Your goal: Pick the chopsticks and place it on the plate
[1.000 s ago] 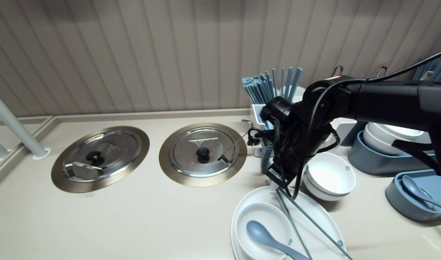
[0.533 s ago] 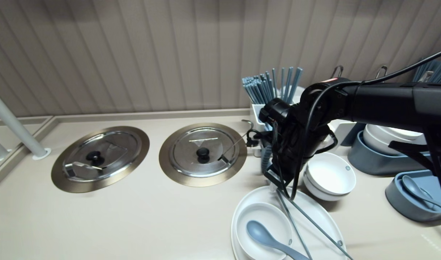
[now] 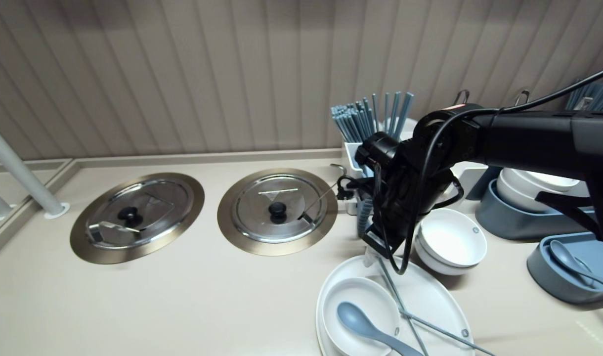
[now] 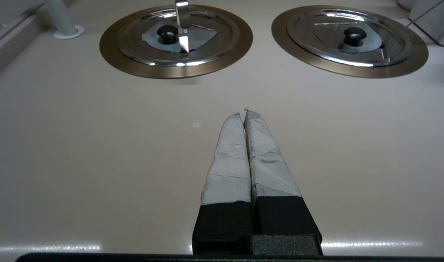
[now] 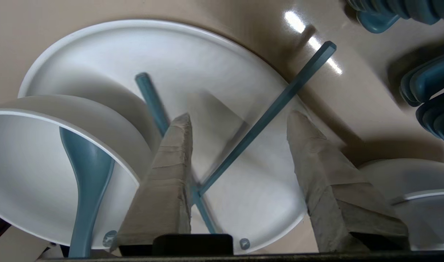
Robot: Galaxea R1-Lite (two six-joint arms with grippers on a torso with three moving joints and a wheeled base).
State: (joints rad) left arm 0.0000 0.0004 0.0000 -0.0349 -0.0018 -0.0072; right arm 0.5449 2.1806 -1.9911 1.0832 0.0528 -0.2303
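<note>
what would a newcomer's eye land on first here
The right gripper stands open above a white plate on which two crossed blue chopsticks lie beside a bowl holding a blue spoon. To the left, two round steel lids sit in the counter; the left gripper hangs shut above it.

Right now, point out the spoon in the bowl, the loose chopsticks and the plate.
spoon (image 3: 352,315): head view, on its scoop.
chopsticks (image 5: 270,113): right wrist view, mid-shaft of one.
plate (image 3: 430,296): head view, bare surface.
</note>
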